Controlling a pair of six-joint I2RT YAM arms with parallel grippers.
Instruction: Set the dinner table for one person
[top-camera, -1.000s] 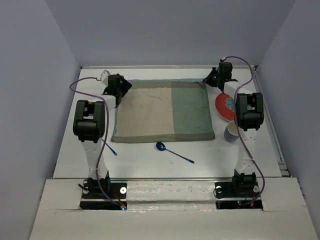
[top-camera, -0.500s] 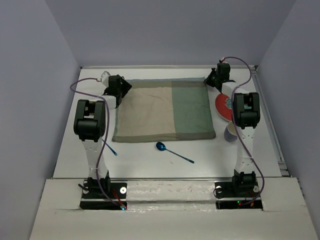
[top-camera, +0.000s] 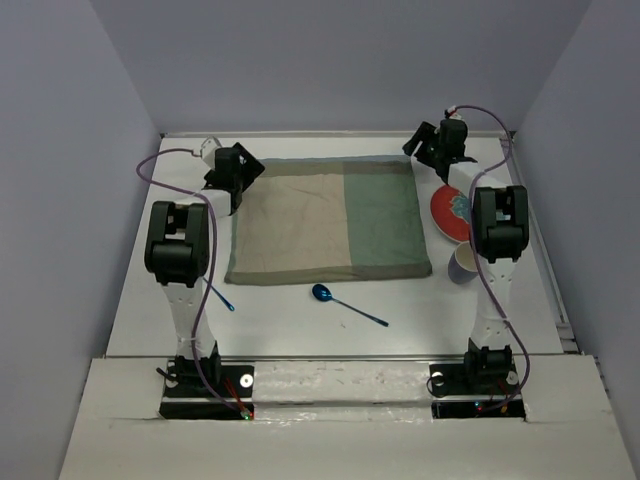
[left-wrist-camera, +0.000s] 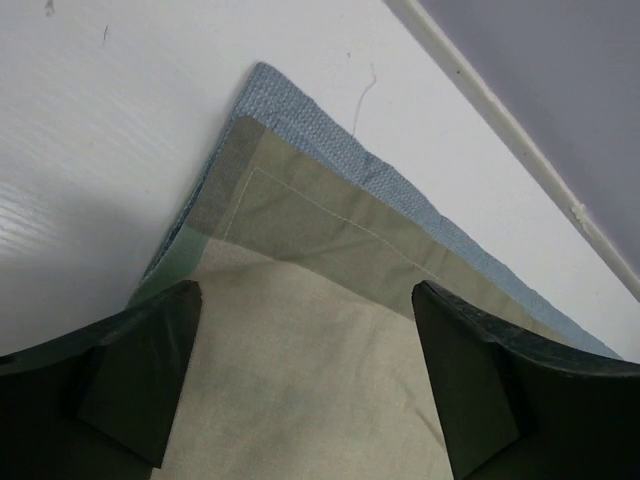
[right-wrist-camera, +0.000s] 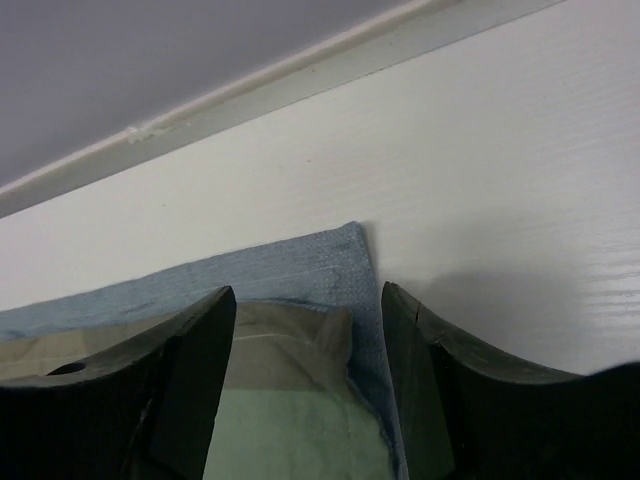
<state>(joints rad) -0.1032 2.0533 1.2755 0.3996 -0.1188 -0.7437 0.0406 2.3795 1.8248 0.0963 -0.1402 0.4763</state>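
Lavender walls (top-camera: 70, 200) enclose the white dinner table (top-camera: 280, 325) bearing a tan-and-green placemat (top-camera: 330, 222).

Plate (top-camera: 450, 213), cup (top-camera: 463, 262) crowd the dinner table (top-camera: 290, 328) at right — spoon (top-camera: 322, 293) fronts placemat (top-camera: 328, 222).

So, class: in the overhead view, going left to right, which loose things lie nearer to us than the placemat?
Blue utensil handle → blue spoon. The red plate overlaps the placemat's span, so it is left out.
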